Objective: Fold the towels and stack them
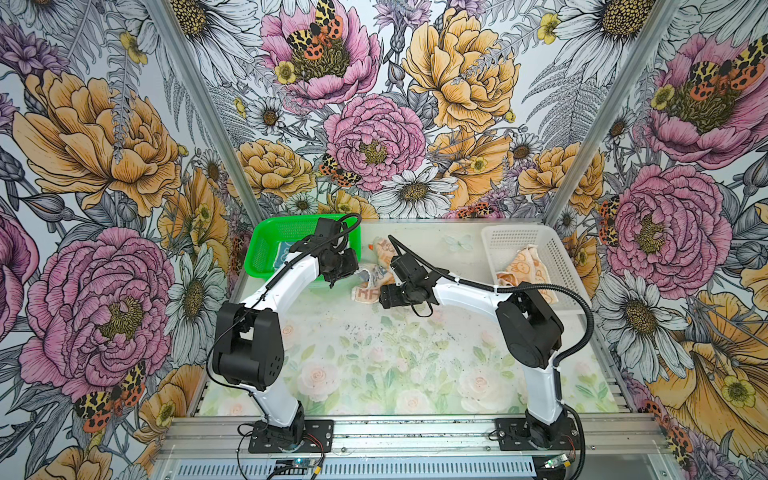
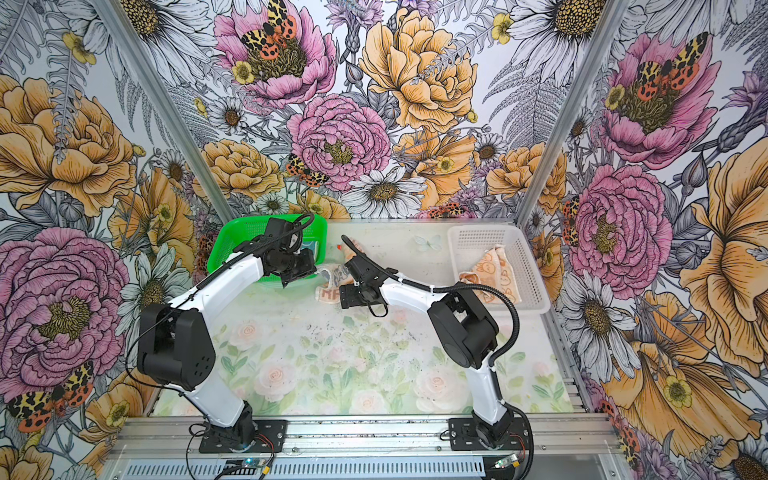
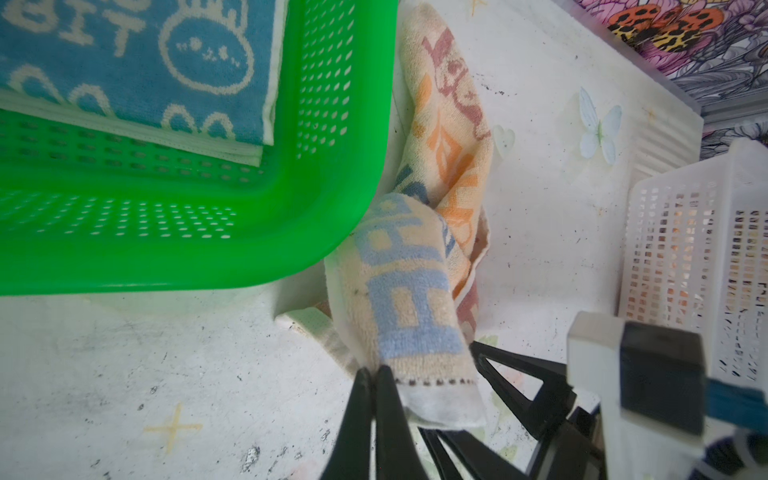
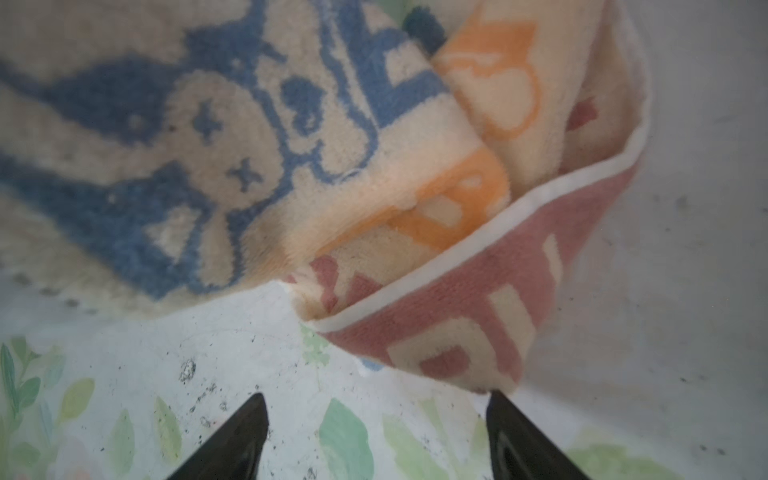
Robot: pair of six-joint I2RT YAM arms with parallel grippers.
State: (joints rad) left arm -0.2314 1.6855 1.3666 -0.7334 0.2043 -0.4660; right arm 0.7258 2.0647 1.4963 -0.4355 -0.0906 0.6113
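- I am pinching the hem of the cream towel (image 3: 411, 299) with the left gripper (image 3: 374, 374). Its fingers are pressed together on the cloth.
- The towel is lying bunched up on the table (image 1: 374, 353), at 12 o'clock from the middle. It is sitting between the green basket (image 1: 266, 253) at 10 o'clock and the white basket (image 1: 511, 239) at 2 o'clock.
- The right gripper (image 4: 376, 399) is spread wide and holding nothing. One fingertip is touching the towel's pink corner (image 4: 469, 345).
- I think I should be sliding the right gripper toward 1 o'clock, so that corner is sitting between both fingers before I squeeze.
- Then I should be pulling both ends apart gently, so the towel is lying flat for folding.
- The blue towel (image 3: 137, 62) is sitting folded in the green basket. The orange towel (image 1: 525, 264) is waiting, crumpled, in the white one.
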